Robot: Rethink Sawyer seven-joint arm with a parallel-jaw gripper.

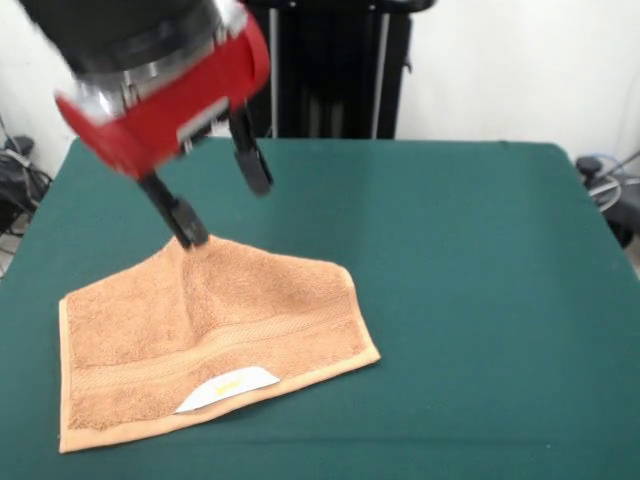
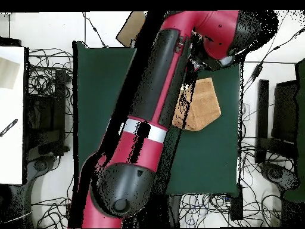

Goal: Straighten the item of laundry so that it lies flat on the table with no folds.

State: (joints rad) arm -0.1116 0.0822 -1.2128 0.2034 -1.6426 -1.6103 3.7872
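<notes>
The orange-tan towel (image 1: 210, 330) lies on the green table (image 1: 470, 260) at the front left, with its woven band and white label (image 1: 228, 388) near the front edge. Its far part rises in a ridge to a peak (image 1: 192, 250), with a fold running down from it. My gripper (image 1: 222, 198) hangs high in front of that peak, tilted, with its fingers wide apart. Both fingers are well clear of the towel. In the overhead view the towel (image 2: 201, 104) shows beside the arm (image 2: 161, 89), which hides the gripper.
The black pedestal (image 1: 330, 70) stands behind the table's far edge. Cables and gear lie off the table's left (image 1: 15, 180) and right (image 1: 610, 190) sides. The towel's front corner (image 1: 68, 445) lies well in from the table's front edge.
</notes>
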